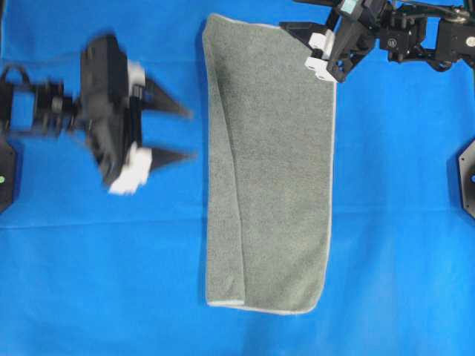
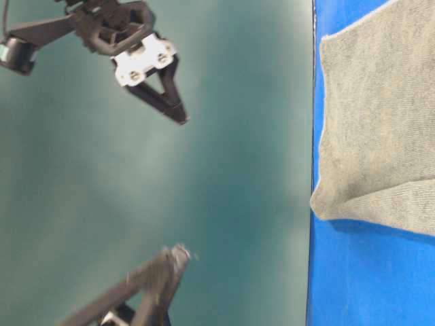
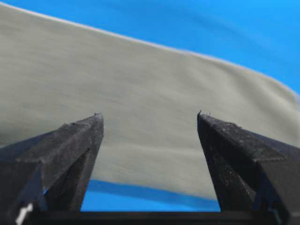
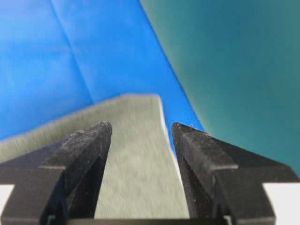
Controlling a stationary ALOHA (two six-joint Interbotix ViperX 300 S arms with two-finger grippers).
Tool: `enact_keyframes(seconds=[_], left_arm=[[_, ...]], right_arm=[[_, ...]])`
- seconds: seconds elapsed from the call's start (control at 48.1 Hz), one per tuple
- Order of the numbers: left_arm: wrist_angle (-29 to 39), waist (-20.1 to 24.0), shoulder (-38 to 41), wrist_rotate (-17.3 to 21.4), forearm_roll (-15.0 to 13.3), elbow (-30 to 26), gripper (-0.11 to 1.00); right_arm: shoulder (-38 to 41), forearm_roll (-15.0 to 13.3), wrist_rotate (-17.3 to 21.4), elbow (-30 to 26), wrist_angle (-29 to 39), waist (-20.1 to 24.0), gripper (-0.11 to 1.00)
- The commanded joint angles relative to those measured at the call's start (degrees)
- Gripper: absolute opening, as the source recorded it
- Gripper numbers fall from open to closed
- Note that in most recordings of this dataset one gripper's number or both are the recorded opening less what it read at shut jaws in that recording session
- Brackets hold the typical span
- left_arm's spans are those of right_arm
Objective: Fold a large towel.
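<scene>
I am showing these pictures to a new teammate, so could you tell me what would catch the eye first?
The grey-green towel stands out, lying as a long strip down the middle of the blue cloth, one long side folded over. The left gripper, open and motion-blurred, sits just off its left edge. The right gripper, also open, hovers at its far right corner.

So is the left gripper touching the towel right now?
Apart. In the overhead view the left gripper sits over bare blue cloth, a clear strip short of the towel edge. Its wrist view shows open fingers holding nothing.
</scene>
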Motion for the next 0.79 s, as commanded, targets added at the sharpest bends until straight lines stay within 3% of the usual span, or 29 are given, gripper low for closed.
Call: enact_keyframes(seconds=[0.0,0.166,0.395,0.769], left_arm=[[-2.90,5.89,1.23,1.76,0.09,-0.53,0.76],[-9.32,14.85,7.91,5.01,0.09,-1.41,0.76],[-12.74,22.15,21.80,6.68,0.09,-5.71,0.76],[-12.92,26.89,38.32,6.94,0.09,-15.47,0.76]], right_arm=[[-0.18,0.18,0.09,0.26,1.93,-0.35,0.57],[0.88,0.09,0.09,3.08,5.54,-1.67,0.57],[6.59,0.79,0.26,6.77,3.34,-6.68,0.57],[19.95,0.70,0.18,4.48,-5.62,-14.33,0.57]])
